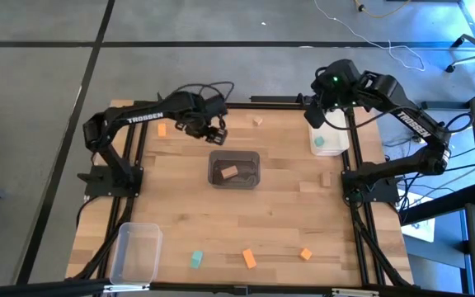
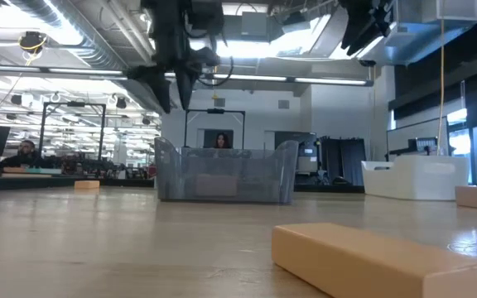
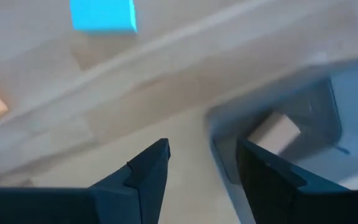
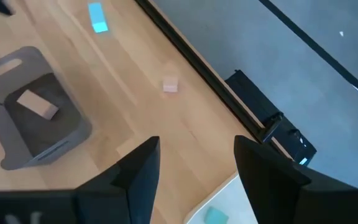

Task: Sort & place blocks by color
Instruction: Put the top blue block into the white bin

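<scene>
High view, left to right. Clear bin [image 1: 136, 252] sits at lower left of the table [image 1: 279, 198]. Orange block [image 1: 162, 129] lies upper left, just under the left arm's forearm. Left gripper [image 1: 214, 132] hangs above the table left of centre top, just up-left of the dark grey bin [image 1: 235, 169]; in its wrist view the fingers [image 3: 145, 171] stand apart with bare wood between them, nothing held. Dark grey bin at centre holds one tan block [image 1: 228, 172], tilted. Teal block [image 1: 196, 260] lies at the lower edge, left of centre; an orange block [image 1: 249, 259] lies just right of it and a smaller orange block [image 1: 305, 254] further right, all three apart from each other. Small tan block [image 1: 258, 121] sits near the top edge, centre. One tan block lies right of the grey bin. White bin [image 1: 330, 140] at upper right holds a teal block [image 1: 319, 142]. Right gripper [image 1: 313, 116] hovers over the white bin's upper-left corner; its fingers [image 4: 138, 171] are spread wide, empty

Low view: an orange block [image 2: 371, 261] fills the lower right foreground; grey bin [image 2: 222, 172] stands mid-frame
</scene>
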You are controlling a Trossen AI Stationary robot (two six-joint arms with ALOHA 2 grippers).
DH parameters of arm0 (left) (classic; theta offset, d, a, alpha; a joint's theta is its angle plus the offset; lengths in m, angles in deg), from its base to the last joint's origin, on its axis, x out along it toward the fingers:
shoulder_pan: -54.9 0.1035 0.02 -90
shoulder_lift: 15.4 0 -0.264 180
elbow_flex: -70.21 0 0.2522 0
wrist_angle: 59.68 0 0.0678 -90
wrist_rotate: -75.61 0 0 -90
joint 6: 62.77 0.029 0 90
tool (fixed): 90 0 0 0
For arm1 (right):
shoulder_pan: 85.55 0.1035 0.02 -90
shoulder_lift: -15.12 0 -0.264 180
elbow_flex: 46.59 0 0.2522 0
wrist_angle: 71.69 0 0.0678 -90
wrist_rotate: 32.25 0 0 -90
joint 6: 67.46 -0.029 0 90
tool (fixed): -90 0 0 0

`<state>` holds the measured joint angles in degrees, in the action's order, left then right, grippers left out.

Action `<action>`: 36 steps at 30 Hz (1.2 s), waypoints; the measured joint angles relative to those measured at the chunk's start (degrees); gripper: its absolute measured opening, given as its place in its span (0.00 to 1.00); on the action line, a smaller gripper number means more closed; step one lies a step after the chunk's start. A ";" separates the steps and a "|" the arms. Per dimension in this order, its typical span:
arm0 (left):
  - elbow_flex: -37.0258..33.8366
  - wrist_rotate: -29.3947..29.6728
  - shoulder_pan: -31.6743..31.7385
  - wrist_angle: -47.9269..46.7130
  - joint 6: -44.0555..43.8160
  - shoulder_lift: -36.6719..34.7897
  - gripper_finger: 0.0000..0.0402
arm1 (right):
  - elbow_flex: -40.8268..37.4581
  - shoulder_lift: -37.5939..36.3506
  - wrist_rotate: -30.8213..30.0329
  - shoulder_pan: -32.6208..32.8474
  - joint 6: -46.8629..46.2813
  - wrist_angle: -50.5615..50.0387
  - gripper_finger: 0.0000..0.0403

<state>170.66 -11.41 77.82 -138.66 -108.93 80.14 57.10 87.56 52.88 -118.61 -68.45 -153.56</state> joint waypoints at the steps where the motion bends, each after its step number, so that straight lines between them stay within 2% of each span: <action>1: -0.11 -0.10 1.32 -0.04 0.77 0.00 0.45 | 0.00 0.00 0.00 0.18 0.00 -0.06 0.51; 5: -0.13 -0.80 7.24 0.40 5.21 -0.02 0.45 | 0.00 0.00 0.00 0.33 0.17 -0.14 0.51; 9: -0.13 -0.98 12.36 2.48 15.26 -0.02 0.45 | 0.00 0.00 0.00 0.33 1.25 -0.07 0.51; 17: -0.13 -1.88 18.62 4.89 26.60 1.41 0.45 | 0.00 0.00 -0.02 0.30 3.04 0.04 0.51; 26: -0.13 -9.02 20.22 7.43 46.77 8.91 0.45 | 0.00 0.00 -0.02 0.30 2.73 0.06 0.51; 29: -0.13 -8.89 19.77 7.02 54.03 11.31 0.45 | -0.02 0.00 -0.02 0.30 2.65 0.10 0.51; 36: -0.13 -3.71 19.50 8.07 67.97 12.53 0.45 | -0.02 0.00 -0.04 0.30 1.28 0.12 0.51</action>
<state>170.53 -15.11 97.32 -130.59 -40.96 92.67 57.08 87.56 52.84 -118.30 -67.17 -153.44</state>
